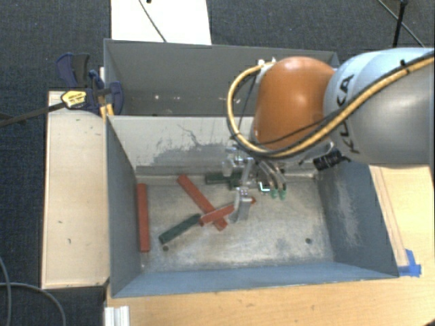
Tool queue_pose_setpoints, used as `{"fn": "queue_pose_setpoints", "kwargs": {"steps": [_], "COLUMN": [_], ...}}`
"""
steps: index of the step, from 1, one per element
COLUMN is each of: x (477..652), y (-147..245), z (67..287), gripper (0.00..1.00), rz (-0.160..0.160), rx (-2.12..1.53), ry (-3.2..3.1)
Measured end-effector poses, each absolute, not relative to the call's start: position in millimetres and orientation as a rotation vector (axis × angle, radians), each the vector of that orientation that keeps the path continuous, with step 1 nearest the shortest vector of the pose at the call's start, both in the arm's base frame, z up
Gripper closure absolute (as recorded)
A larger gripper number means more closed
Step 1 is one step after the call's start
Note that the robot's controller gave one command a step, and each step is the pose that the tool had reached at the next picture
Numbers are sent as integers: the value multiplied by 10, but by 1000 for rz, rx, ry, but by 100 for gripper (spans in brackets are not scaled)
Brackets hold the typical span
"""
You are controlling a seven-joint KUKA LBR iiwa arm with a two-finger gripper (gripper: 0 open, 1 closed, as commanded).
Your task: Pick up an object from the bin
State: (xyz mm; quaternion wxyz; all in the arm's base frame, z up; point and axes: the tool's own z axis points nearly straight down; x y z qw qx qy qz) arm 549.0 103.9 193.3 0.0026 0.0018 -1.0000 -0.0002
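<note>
Hanging mid-bin, the end effector (240, 208), grip state unclear, sits right of the slanted red stick (194, 193).

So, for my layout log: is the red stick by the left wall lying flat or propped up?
Lying flat: the red stick rests full length on the bin floor, alongside the left wall.

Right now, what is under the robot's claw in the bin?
The gripper is over the end of a short red piece, which meets a slanted red stick and a dark green stick. The arm's orange cover hides part of the bin behind it.
</note>
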Motion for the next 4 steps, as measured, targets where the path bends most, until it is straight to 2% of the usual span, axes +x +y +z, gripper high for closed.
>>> {"fn": "queue_pose_setpoints", "kwargs": {"steps": [1, 2, 3, 4], "x": [5678, 5691, 5581, 5842], "y": [251, 283, 570, 1005], "z": [678, 720, 897, 2241], "gripper": [0, 100, 100, 100], "rz": [1, -2, -2, -1], "rx": [125, 127, 804, 730], "ry": [-3138, -3144, -3043, -3069]}}
